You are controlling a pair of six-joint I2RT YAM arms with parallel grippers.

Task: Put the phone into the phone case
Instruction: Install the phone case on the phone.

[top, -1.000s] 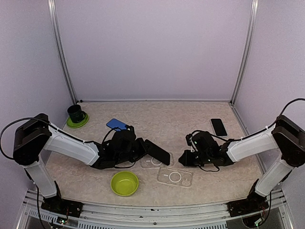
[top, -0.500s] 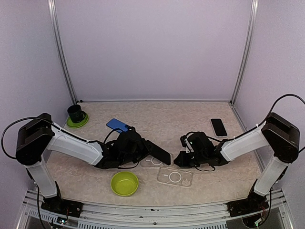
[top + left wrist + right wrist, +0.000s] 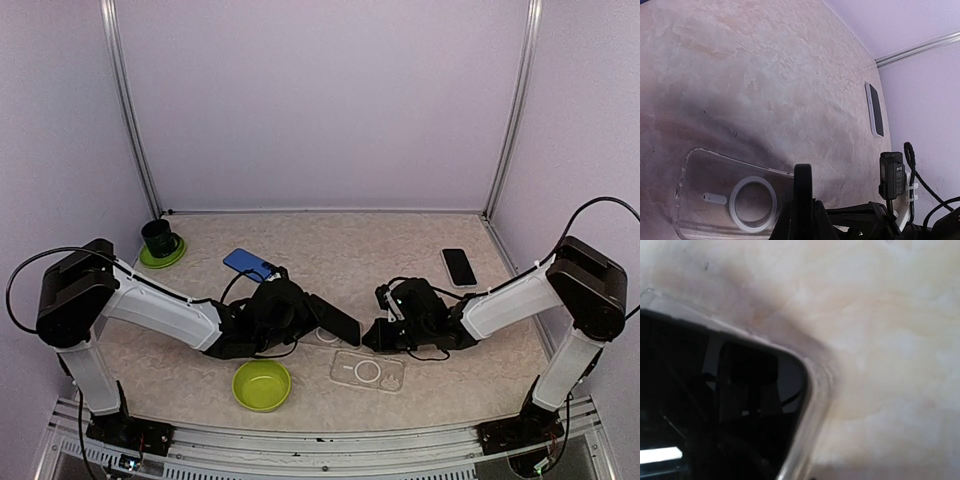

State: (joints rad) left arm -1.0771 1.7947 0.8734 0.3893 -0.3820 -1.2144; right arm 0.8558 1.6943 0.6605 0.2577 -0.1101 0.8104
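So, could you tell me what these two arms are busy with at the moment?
The left pincer is shut on a black phone and holds it tilted over a clear phone case. The right pincer is shut and sits low at that case's right end. Whether it grips the case or only steadies it, I cannot tell. One corner of the phone sits close against the case rim, but the phone is not yet lying flat inside. A second clear case lies nearer the arms, untouched.

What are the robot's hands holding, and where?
Left gripper pinches the black phone by one end. Right gripper is shut beside a clear case; hold unclear.
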